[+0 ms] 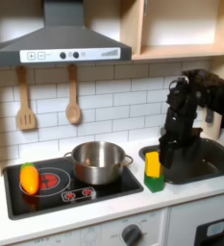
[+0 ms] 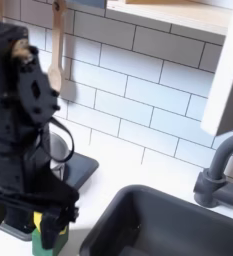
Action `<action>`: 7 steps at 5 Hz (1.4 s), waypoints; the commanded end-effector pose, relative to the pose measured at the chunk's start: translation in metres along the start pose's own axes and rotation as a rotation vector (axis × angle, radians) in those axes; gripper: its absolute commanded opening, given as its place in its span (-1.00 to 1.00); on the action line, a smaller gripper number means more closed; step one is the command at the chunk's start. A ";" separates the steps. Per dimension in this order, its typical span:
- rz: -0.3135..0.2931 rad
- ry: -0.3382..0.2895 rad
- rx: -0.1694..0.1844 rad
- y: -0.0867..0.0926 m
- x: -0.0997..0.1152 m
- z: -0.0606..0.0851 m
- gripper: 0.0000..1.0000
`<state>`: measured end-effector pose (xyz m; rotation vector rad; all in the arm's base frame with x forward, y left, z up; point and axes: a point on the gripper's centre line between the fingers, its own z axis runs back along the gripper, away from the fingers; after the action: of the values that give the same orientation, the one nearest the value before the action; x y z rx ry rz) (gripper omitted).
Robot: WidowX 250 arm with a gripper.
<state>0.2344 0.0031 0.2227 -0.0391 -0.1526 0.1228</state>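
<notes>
Sponge [image 1: 153,169] at lower center of the first exterior view is getting approached, gripper [image 1: 168,141] hovering right beside it with fingers apart.

The arm [image 1: 186,101] is matte black throughout — blocky servo housings joined by flat brackets. Small screws and recesses dot its links [image 2: 28,90] — no markings legible.

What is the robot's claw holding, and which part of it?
The gripper sits right beside the yellow and green sponge standing beside the sink. Whether the fingers actually pinch it cannot be told.
</notes>
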 end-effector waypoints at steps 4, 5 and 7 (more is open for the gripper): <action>0.022 -0.001 0.019 0.004 0.016 -0.003 1.00; 0.040 -0.019 -0.002 0.010 0.016 0.004 1.00; 0.082 -0.010 0.027 0.031 0.010 0.008 1.00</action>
<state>0.2402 0.0335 0.2320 -0.0230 -0.1644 0.2045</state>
